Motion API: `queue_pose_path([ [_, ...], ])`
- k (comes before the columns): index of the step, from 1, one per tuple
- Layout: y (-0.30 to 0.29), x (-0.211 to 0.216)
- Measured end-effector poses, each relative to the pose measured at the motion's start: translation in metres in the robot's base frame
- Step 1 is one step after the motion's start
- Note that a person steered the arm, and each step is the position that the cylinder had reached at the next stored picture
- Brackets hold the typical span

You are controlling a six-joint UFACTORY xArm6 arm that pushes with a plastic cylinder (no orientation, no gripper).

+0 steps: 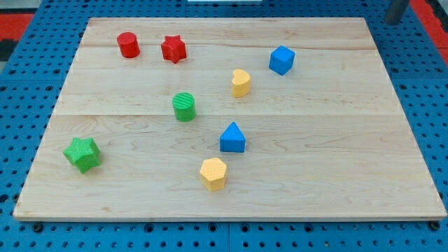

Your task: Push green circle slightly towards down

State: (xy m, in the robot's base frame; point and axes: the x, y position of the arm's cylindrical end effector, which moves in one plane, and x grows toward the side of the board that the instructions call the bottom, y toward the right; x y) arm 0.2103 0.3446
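Observation:
The green circle [184, 106] stands upright on the wooden board [336, 154], left of centre. My rod shows only at the view's top right corner, off the board's far right edge, with my tip [395, 22] far up and to the right of the green circle. Nothing touches the green circle. The blue triangle [232, 138] lies below and to its right, and the green star [82, 154] lies below and to its left.
A red circle [128, 45] and a red star [173, 49] sit at the top left. A yellow heart-like block [241, 82] and a blue cube [281, 60] sit right of centre. A yellow hexagon [213, 173] lies near the bottom. Blue pegboard surrounds the board.

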Motion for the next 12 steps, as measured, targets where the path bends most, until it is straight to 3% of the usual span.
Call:
queue_pose_path([
  [1,0.000,0.006],
  [3,-0.037,0.123],
  [4,-0.080,0.157],
  [6,-0.114,0.367],
  [7,-0.201,0.406],
  [8,-0.344,0.398],
  [9,-0.448,0.373],
  [10,-0.418,0.347],
  [12,-0.428,0.259],
])
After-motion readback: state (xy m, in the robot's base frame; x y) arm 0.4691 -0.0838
